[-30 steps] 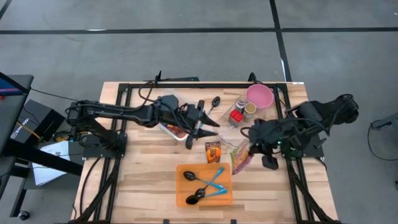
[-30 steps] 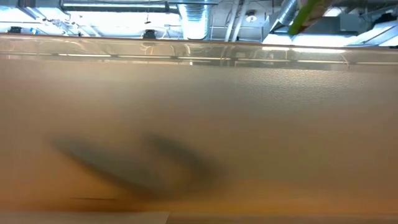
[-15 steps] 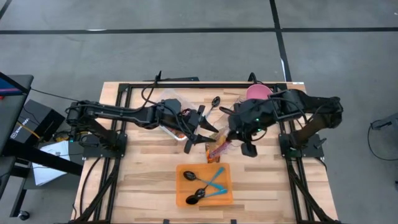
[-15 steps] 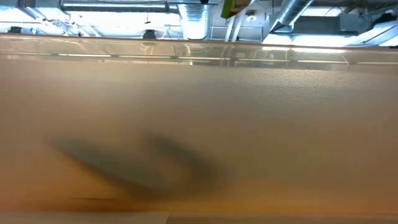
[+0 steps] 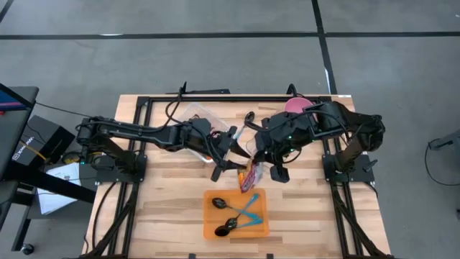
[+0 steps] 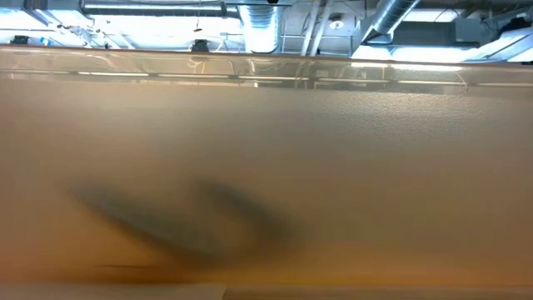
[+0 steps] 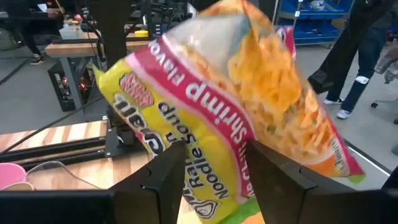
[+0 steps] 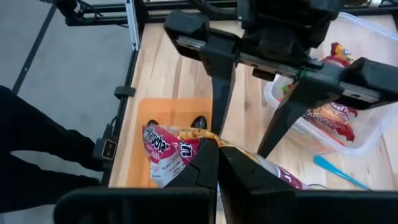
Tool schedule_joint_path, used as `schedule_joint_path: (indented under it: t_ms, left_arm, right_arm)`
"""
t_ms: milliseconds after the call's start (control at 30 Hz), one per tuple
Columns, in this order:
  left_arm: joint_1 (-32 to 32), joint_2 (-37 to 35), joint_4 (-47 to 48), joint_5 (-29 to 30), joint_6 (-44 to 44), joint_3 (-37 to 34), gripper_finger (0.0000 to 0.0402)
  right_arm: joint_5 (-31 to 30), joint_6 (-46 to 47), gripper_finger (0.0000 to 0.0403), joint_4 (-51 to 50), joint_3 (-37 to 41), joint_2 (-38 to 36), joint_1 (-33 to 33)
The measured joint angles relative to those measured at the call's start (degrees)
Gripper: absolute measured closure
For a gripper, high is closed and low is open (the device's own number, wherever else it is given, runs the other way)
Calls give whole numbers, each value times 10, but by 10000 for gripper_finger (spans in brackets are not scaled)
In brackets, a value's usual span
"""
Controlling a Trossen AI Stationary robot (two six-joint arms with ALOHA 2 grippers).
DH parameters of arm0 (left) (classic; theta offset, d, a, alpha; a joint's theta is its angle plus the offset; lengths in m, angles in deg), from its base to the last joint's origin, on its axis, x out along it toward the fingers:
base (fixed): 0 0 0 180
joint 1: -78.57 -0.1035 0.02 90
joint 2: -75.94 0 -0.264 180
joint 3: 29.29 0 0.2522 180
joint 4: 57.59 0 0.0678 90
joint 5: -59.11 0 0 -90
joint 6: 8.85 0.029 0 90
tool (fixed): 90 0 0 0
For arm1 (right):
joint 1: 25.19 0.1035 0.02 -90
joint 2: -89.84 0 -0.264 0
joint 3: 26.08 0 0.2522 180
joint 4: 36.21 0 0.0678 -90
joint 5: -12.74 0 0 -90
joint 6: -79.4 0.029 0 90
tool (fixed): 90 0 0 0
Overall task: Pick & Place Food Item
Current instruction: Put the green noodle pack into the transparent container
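Note:
A yellow, pink and orange shrimp ramen packet [image 5: 250, 176] [image 7: 236, 106] hangs over the middle of the table with my right gripper [image 5: 254, 160] [image 8: 217, 171] shut on it. My left gripper [image 5: 228, 155] [image 7: 217, 180] reaches level from the table's left and is open. Its two fingers stand on either side of the packet's lower part. Behind the left gripper sits a clear container [image 5: 195, 122] [image 8: 360, 134] holding other food packets. My right gripper pinches the packet's upper edge [image 8: 189, 146] between its two shut fingers, coming from above and slanting down from the table's right. The packet hangs below the fingers, clear of the table. My left gripper: I cannot tell whether its fingers [image 7: 165, 180] touch the packet.
An orange tray [image 5: 215, 230] [image 8: 168, 115] with black and blue spoons lies near the front edge, just below the packet. A pink bowl [image 5: 296, 106] stands at the back right. Something orange-brown and close fills the low view. People stand beyond the table in the left wrist view.
My right gripper has risen and gone from the table's right side toward the left gripper. It carries the ramen packet, which now hangs clear between the left gripper's fingers. The left arm has sunk a little and shifted slightly toward the front.

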Motion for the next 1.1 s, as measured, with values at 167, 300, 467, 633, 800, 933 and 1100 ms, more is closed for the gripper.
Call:
schedule_joint_path:
  t_ms: [167,300,467,633,800,933,1100]
  left_arm:
    - [0,0,-1,-2,0,0,271]
    - [0,0,0,-10,0,0,316]
    - [0,0,0,-11,0,0,387]
    - [0,0,0,-11,0,0,399]
    - [-9,-4,20,-13,1,0,401]
    - [-24,-21,60,-13,15,0,401]
    - [-43,-46,72,-13,19,0,401]
  right_arm:
    - [-2,3,403,4,0,7,0]
    - [-2,3,403,3,1,11,0]
    - [-7,5,403,1,1,11,0]
    - [-19,5,403,0,1,11,2]
    - [-20,5,403,-13,1,10,7]
    - [-23,5,403,-22,2,8,11]
    - [-48,4,403,-23,1,3,17]
